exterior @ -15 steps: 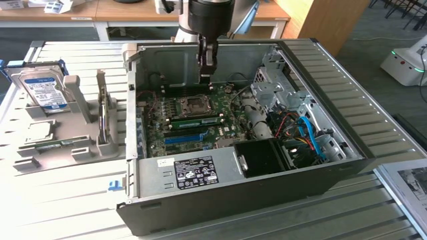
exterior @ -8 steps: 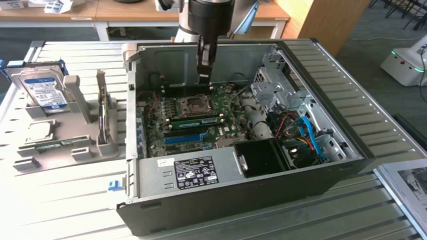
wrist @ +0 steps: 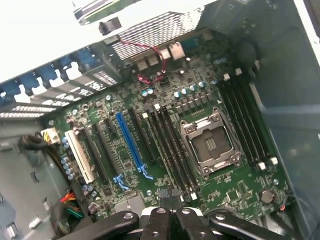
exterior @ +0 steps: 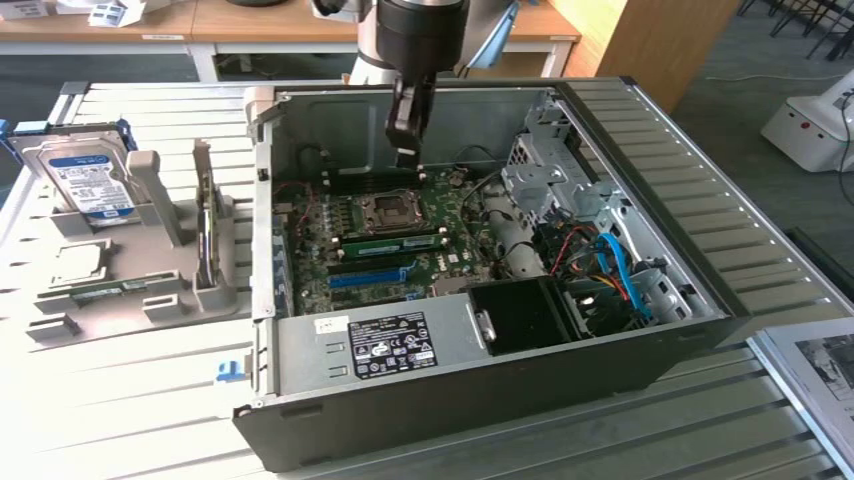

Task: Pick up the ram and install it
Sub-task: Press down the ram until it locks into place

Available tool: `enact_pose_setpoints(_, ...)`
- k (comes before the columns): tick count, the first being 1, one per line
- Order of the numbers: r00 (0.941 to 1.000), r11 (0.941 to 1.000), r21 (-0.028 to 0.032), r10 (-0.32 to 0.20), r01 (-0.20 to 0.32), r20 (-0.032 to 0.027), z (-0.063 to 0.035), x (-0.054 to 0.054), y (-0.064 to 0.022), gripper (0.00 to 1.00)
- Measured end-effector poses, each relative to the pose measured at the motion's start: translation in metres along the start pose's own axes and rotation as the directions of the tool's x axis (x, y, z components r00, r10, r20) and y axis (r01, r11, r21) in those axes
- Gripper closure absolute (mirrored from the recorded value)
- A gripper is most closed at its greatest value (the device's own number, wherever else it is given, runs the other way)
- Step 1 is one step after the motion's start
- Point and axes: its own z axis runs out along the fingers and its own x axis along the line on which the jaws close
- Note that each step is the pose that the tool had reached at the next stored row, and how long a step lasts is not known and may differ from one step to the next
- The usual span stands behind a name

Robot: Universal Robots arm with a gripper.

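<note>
The ram (exterior: 394, 243) is a long green stick lying along a memory slot of the motherboard (exterior: 350, 282), just on the near side of the CPU socket (exterior: 391, 208). My gripper (exterior: 407, 155) hangs above the board inside the open PC case (exterior: 694, 300), over the far side of the socket and apart from the ram. Its dark fingers are pressed together with nothing between them. In the wrist view the gripper (wrist: 167, 194) hovers over the end of the dark memory slots (wrist: 170, 150), beside the open CPU socket (wrist: 210, 145).
A grey holder (exterior: 147, 300) at the exterior view's left carries a silver hard drive (exterior: 87, 180), a square processor chip (exterior: 80, 262) and a thin board standing on edge (exterior: 203, 235). The case walls, the power supply (exterior: 387, 345), the drive cage (exterior: 561, 175) and cables (exterior: 621, 270) crowd the board.
</note>
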Motion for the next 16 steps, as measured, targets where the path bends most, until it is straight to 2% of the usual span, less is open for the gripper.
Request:
enact_pose_setpoints(7,0.995,0.995,-0.0002,0.1,-0.1,-0.0017,0.0004,0.0,0.0,0.9)
enact_pose_setpoints(16,0.9777,0.9777,-0.0003,0.21,-0.21,-0.0031,0.001,0.0,0.0,0.9)
